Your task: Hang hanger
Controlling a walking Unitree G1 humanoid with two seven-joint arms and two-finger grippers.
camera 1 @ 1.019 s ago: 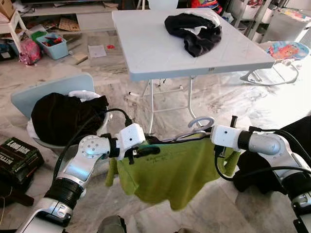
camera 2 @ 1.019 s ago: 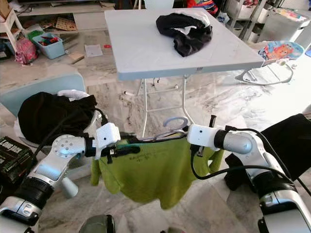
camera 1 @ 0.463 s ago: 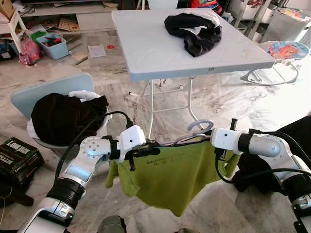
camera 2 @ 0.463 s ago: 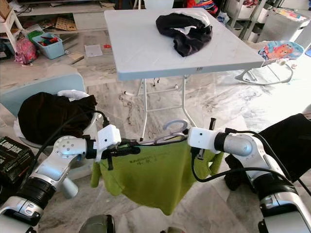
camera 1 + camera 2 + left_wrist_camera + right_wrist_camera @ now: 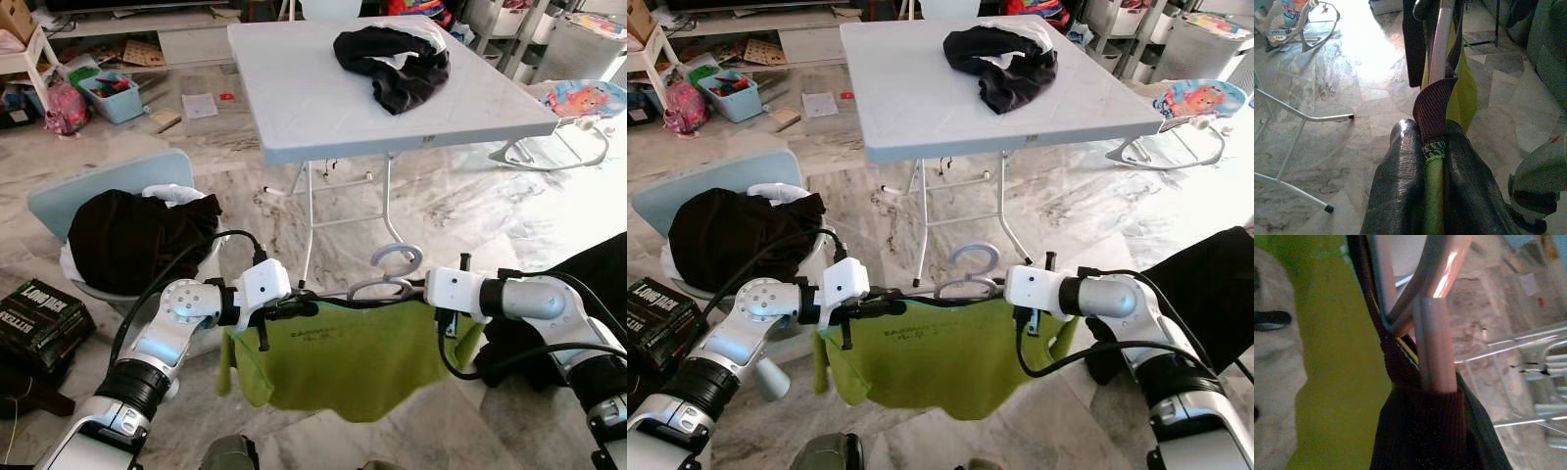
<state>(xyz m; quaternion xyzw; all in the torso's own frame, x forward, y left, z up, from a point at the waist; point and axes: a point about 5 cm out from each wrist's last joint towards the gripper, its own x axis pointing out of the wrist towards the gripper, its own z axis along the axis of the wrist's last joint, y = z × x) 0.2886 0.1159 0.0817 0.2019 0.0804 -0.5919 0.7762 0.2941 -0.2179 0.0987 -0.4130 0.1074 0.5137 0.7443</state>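
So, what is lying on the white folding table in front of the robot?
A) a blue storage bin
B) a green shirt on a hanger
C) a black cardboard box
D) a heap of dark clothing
D: a heap of dark clothing lies on the white folding table, while the green shirt hangs on the hanger between the two grippers.

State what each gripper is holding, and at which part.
Both grip the hanger carrying the green shirt: the left gripper at one shoulder end, the right gripper just beside the hook's base.
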